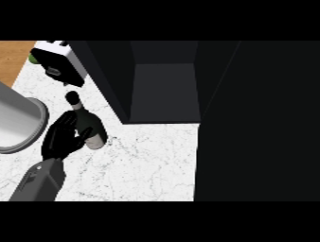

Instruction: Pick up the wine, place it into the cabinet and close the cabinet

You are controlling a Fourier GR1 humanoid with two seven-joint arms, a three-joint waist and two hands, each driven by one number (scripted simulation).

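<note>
The dark wine bottle [87, 124] is on the white marble counter [142, 165], its black cap pointing away and its pale base towards me; it looks tilted or lying. My left hand [61, 139] sits against the bottle's left side with fingers spread and fairly straight, thumb towards the bottle, not curled round it. The dark cabinet [163, 90] stands open to the right of the bottle, and its inside shows nothing. A broad black panel [268, 123], seemingly the cabinet's open door, fills the right of the view. My right hand does not show.
A large grey cylinder [5, 116] with a rimmed end lies close on the left, next to my left hand. A white and black appliance [59, 61] stands behind the bottle, with a small green thing [33, 59] beside it. Wooden floor [2, 56] lies past the counter's far left edge.
</note>
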